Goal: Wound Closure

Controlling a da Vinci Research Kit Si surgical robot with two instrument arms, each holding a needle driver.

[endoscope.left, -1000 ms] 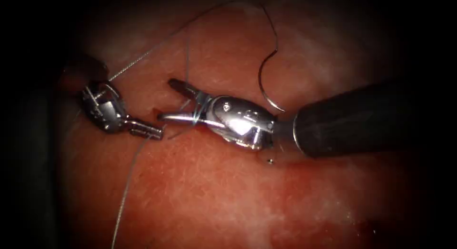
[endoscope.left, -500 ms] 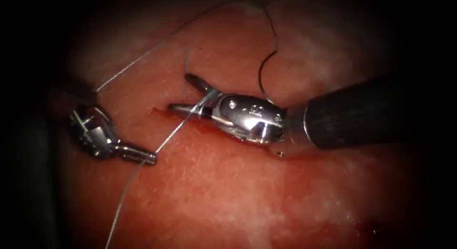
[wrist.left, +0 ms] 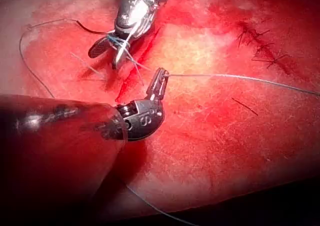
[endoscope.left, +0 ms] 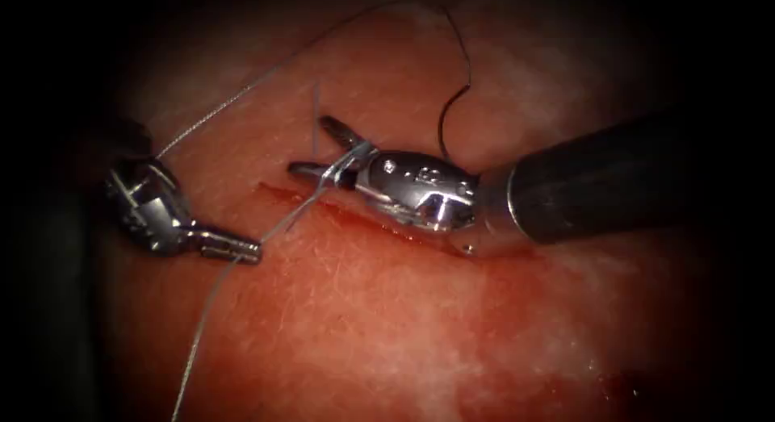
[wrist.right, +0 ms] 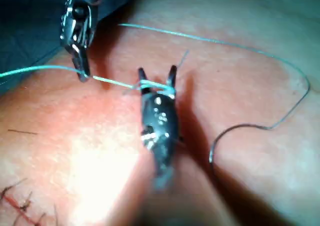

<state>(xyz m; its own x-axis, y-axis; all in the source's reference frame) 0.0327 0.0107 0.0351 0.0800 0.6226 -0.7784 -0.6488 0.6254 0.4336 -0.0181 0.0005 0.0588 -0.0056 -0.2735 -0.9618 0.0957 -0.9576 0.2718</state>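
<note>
Steel needle [endoscope.left: 446, 125] half-hidden behind my right tool [endoscope.left: 323, 152], upper centre, lying free, its jaws apart wrapped with thread [endoscope.left: 292, 215], my left tool [endoscope.left: 242, 250] clamped on thread.

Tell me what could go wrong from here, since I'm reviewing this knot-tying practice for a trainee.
1. The thread is wrapped around the right pincer, whose jaws are open and hold nothing; the loops might slide off.
2. The left pincer is shut on the thread beside the cut; a hard pull might fray it or drag on the tissue.
3. The needle lies loose on the tissue, held by neither tool; the thread could drag it.
</note>
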